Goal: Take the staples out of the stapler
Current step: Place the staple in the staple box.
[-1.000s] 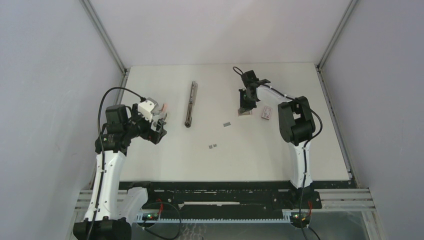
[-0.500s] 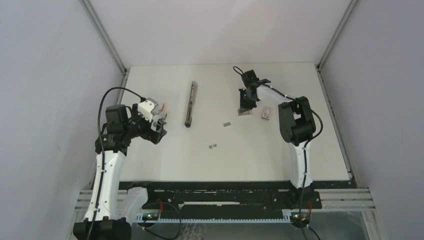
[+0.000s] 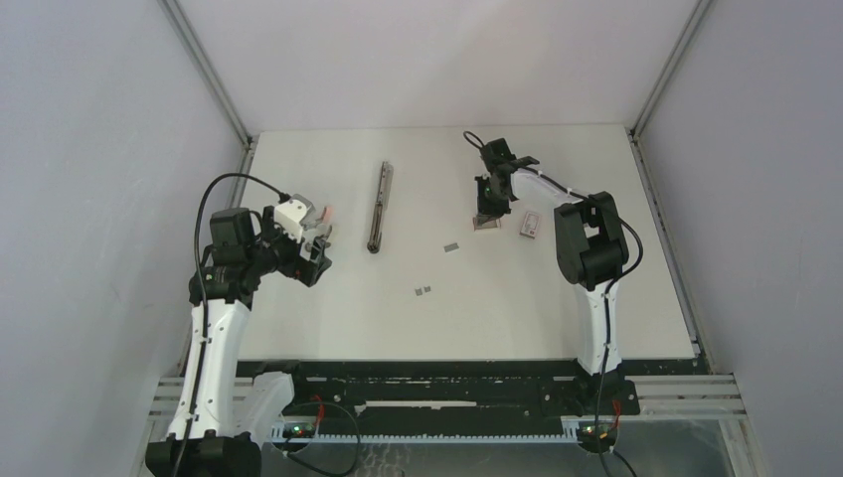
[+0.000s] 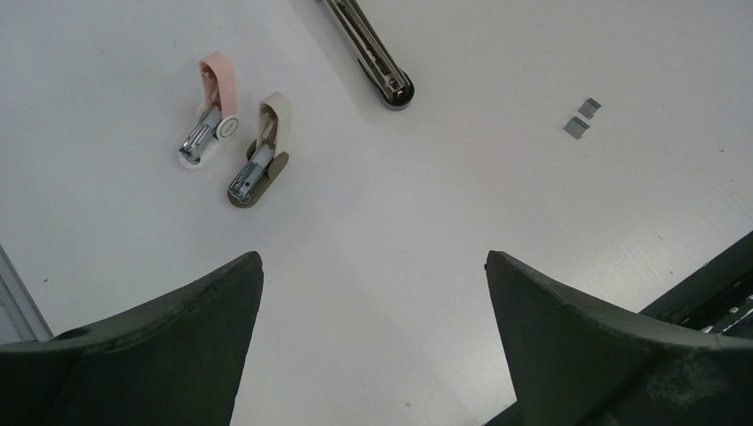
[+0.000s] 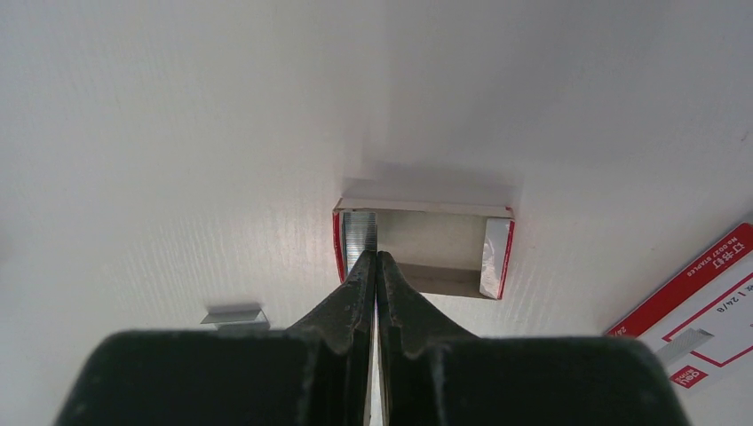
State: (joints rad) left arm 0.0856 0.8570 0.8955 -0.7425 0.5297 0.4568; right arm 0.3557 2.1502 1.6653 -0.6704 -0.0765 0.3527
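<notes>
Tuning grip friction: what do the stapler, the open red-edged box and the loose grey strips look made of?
Stapler: metal by the look, dark grey with silvery rail, slight sheen. Open box: thin card, matte, red printed edges. Loose strips: probably metal staples, dull grey glint; too small to be sure.

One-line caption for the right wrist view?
Right gripper, jaws shut, tips at a staple strip inside an open red-edged box; another strip lies loose beside it.

Most of stapler (image 4: 377, 67) beyond top edge
</notes>
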